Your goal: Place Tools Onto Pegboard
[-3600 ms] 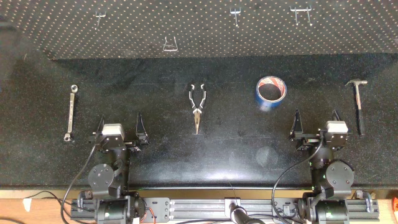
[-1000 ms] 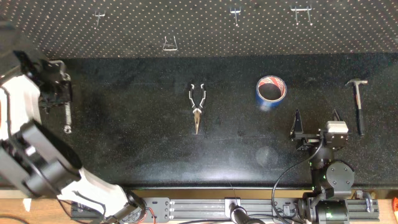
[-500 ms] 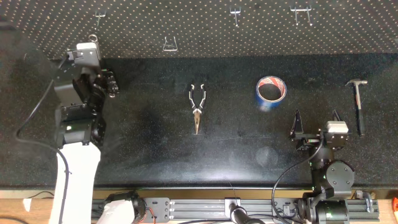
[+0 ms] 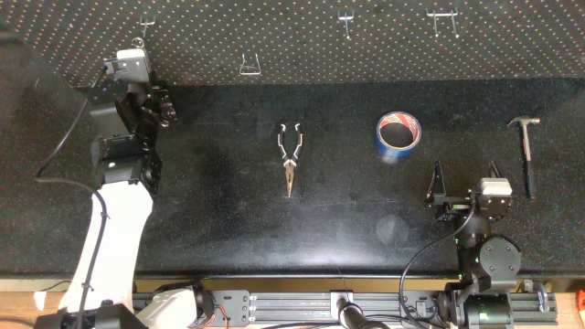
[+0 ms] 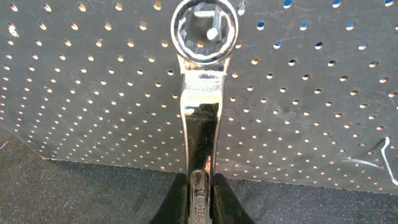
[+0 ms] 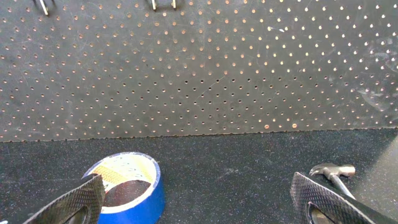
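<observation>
Holding the wrench (image 5: pixel 200 99), left gripper (image 5: pixel 200 185); wrench ring just in front of a pegboard hook (image 5: pixel 213 32)

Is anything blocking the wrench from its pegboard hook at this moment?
Nothing visible does. In the left wrist view the wrench, held by the left gripper, has its ring end up at the pegboard, and the hook shows through the ring.

Table: black speckled table top (image 4: pixel 347 219).
Back: dark perforated pegboard panel (image 4: pixel 512 55) rising along the table's far edge.
Front: pale wood strip (image 4: pixel 18 284) at the near-left corner.
</observation>
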`<state>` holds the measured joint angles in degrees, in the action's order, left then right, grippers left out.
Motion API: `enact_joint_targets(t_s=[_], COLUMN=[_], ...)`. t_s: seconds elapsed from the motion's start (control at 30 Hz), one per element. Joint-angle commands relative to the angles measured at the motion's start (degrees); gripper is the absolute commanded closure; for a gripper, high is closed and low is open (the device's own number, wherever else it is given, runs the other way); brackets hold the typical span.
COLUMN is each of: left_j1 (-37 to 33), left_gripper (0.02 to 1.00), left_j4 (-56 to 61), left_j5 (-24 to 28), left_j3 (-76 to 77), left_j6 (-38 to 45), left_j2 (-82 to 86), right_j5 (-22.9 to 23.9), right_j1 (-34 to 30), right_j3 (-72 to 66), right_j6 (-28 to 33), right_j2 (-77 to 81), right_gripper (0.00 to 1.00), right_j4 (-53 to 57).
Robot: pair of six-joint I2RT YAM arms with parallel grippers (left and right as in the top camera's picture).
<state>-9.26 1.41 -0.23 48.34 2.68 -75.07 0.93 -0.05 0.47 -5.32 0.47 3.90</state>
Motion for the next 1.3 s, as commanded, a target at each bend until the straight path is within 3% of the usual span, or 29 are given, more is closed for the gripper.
enact_joint_targets(t_s=[0.03,0.17,0.23,0.27,0.3,0.33,0.37,0.4,0.53,0.6,0.67,0.7,0.73,0.77,0.83,0.9,1.03,1.1,1.3], left_j1=[0.28,0.28,0.28,0.26,0.26,0.26,0.28,0.28,1.95,1.79,2.56,5.46,11.45,22.58,34.10,39.60,39.78,39.78,37.88], left_gripper=[0.989,0.989,0.934,0.840,0.518,0.356,0.064,0.023,0.023,0.023,0.023,0.020,0.018,0.020,0.020,0.020,0.020,0.020,0.020], left_j4=[3.06,7.89,10.25,11.87,12.94,12.76,11.45,8.28,-16.50,-21.40,-23.87,-26.53,-32.35,-40.70,-51.56,-67.14,-69.13,-68.48,-62.88], left_j5=[-1.05,-1.03,-1.03,-1.05,-1.07,-1.09,-1.46,-3.23,-2.54,-3.28,5.64,6.05,1.14,-8.96,-9.05,-7.74,-1.40,-1.40,-2.08], left_j3=[0.52,1.86,4.72,5.99,5.99,5.99,5.99,5.99,6.01,5.99,5.99,5.99,6.01,6.01,6.43,14.19,33.44,39.43,41.13], left_j6=[-0.72,-0.72,-0.72,-0.72,-0.72,-0.72,-0.72,-0.74,-0.81,-0.74,-9.18,-14.16,-18.27,-28.41,-41.86,-45.75,-46.07,-47.47,-38.01], left_j2=[-3.10,-8.63,-12.90,-14.45,-14.32,-14.01,-13.05,-9.49,6.73,9.90,9.99,9.70,9.70,9.73,7.15,-4.79,-26.36,-33.18,-40.30], right_j5=[0.31,0.31,0.31,0.31,0.31,0.31,0.31,0.31,0.31,0.31,0.31,0.31,0.31,0.31,0.31,0.31,0.31,0.31,0.31], right_j1=[-0.24,-0.24,-0.24,-0.24,-0.24,-0.24,-0.24,-0.24,-0.24,-0.24,-0.24,-0.24,-0.24,-0.24,-0.24,-0.24,-0.24,-0.24,-0.24], right_j3=[-0.24,-0.24,-0.24,-0.24,-0.24,-0.24,-0.24,-0.24,-0.24,-0.24,-0.24,-0.24,-0.24,-0.24,-0.24,-0.24,-0.24,-0.24,-0.24], right_j6=[-0.79,-0.79,-0.79,-0.79,-0.79,-0.79,-0.79,-0.79,-0.79,-0.79,-0.79,-0.79,-0.79,-0.79,-0.79,-0.79,-0.79,-0.79,-0.79], right_j2=[-0.39,-0.39,-0.39,-0.39,-0.39,-0.39,-0.39,-0.39,-0.39,-0.39,-0.39,-0.39,-0.39,-0.39,-0.39,-0.39,-0.39,-0.39,-0.39], right_gripper=[0.025,0.025,0.027,0.025,0.025,0.025,0.025,0.025,0.025,0.025,0.025,0.025,0.025,0.025,0.025,0.025,0.025,0.025,0.025], right_j4=[0.17,0.17,0.17,0.17,0.17,0.17,0.17,0.17,0.17,0.17,0.17,0.17,0.15,0.17,0.17,0.17,0.17,0.17,0.17])
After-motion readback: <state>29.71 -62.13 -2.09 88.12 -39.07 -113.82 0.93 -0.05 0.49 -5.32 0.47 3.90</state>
